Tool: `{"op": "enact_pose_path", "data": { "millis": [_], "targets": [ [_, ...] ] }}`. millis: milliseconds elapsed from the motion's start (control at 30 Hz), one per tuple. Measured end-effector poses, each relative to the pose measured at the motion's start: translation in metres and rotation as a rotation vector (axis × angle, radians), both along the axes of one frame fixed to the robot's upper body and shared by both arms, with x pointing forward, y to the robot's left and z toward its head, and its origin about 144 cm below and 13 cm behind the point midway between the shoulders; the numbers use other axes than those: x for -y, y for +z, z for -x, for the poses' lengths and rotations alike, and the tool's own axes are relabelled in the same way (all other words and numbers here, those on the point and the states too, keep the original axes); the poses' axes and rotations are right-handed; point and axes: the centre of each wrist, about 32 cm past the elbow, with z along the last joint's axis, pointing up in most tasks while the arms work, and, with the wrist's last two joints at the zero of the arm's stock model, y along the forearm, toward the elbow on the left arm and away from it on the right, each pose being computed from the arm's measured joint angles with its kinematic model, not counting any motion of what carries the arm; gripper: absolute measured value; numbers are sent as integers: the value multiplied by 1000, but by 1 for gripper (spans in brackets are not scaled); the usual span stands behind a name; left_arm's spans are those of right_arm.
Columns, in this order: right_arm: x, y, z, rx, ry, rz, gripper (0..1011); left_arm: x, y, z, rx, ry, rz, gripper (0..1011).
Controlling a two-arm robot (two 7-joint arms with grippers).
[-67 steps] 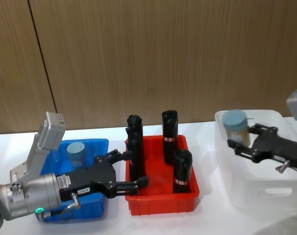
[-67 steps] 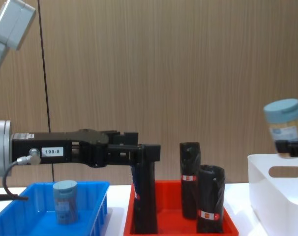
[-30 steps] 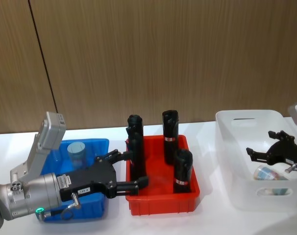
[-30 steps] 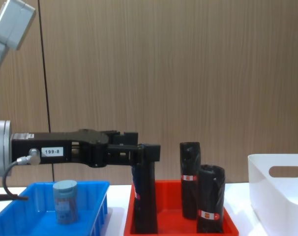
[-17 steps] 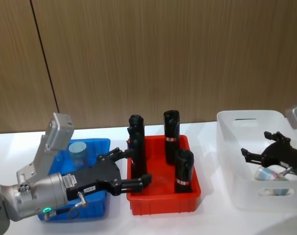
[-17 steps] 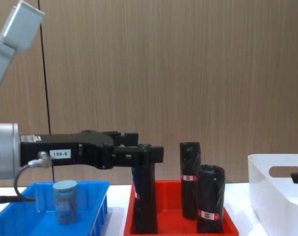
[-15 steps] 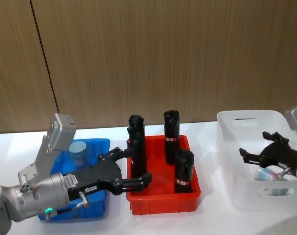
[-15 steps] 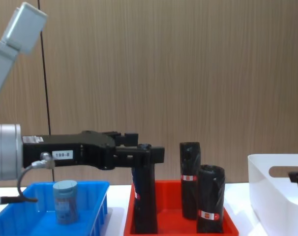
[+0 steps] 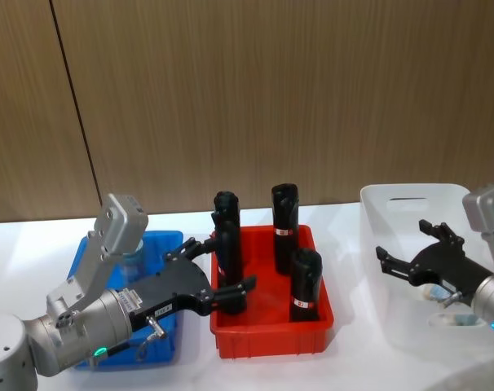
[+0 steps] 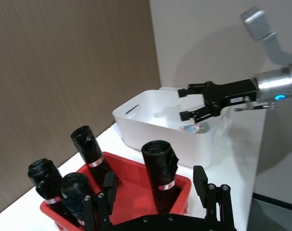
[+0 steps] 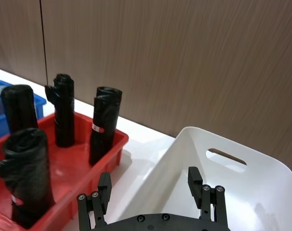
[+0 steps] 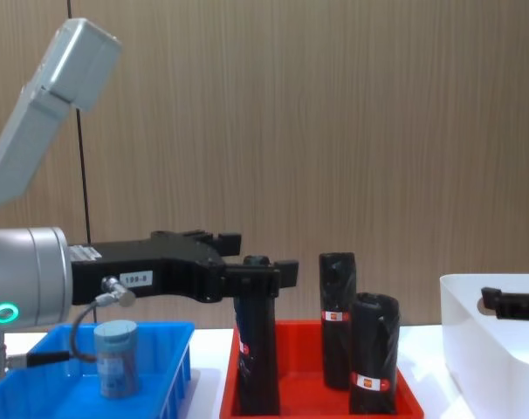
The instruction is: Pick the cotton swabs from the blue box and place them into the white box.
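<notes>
Left tool (image 9: 222, 269): fingers spread, holding nothing, hanging over the near seam between blue box (image 9: 167, 340) and red tray (image 9: 267, 338). Right tool (image 9: 403, 242): also splayed and empty, above the white box (image 9: 394, 195) at the right end of the white worktop (image 9: 353, 366). Four black rolls (image 9: 284, 220) stand in the red tray.

Left wrist view: right tool hangs over the white box's open top. Below it the lying swab jar (image 10: 195, 128) rests on its side on the box floor, pale round end facing the camera, apart from the fingers.

Right wrist view: two spread fingers (image 11: 194, 177) frame the white box's inside, oval handle cut-out in its far wall. The red tray is just beside the box.

Chest view: upright swab jar (image 12: 116, 358) stands in the blue box, a short clear cylinder with a round grey-blue lid and a bluish label, lower than the rolls. Left tool reaches across above the blue box to the nearest roll. Right tool's tip sits just above the white box's rim.
</notes>
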Motion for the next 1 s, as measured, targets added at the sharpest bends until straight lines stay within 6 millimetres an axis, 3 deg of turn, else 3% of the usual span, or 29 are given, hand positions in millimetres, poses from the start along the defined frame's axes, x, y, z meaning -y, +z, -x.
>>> {"op": "enact_pose_path", "data": {
  "millis": [1000],
  "targets": [
    [-63,15,79,132,-85,-220,1002,40,-8,24,136,289,-18,1004]
  ]
}}
